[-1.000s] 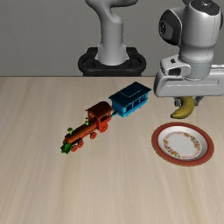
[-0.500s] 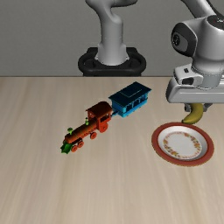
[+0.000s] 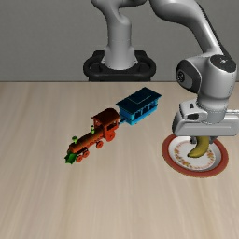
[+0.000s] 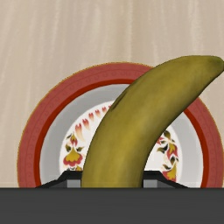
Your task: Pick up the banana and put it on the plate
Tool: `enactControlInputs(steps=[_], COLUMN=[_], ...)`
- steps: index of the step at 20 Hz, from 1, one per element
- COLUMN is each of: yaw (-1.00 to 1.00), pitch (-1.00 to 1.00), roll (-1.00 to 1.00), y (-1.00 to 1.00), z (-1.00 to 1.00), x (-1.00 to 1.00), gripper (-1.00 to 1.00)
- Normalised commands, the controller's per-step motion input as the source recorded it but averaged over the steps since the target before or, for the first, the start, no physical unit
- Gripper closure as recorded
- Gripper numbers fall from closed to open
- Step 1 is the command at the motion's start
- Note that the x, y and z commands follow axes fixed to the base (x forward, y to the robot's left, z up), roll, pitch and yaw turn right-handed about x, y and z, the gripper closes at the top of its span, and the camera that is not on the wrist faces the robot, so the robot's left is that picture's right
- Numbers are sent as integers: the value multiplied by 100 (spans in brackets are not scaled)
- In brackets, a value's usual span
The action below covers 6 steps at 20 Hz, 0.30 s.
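Hanging over plate (image 3: 172, 157) (wooden tabletop (image 3: 56, 196)), banana (image 3: 200, 147) seemingly gripped.

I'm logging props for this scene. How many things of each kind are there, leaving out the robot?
banana: 1
plate: 1
toy train pieces: 2, a locomotive and a wagon
Total: 4

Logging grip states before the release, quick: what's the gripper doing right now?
Gripper: closed, holding the banana over the plate.
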Motion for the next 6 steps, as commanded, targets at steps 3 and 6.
enactControlInputs(steps=[3,6], yaw=[0,0], pitch=[0,0], roll=[0,0], y=[0,0], z=[0,0], x=[0,0], gripper=[-100,-100])
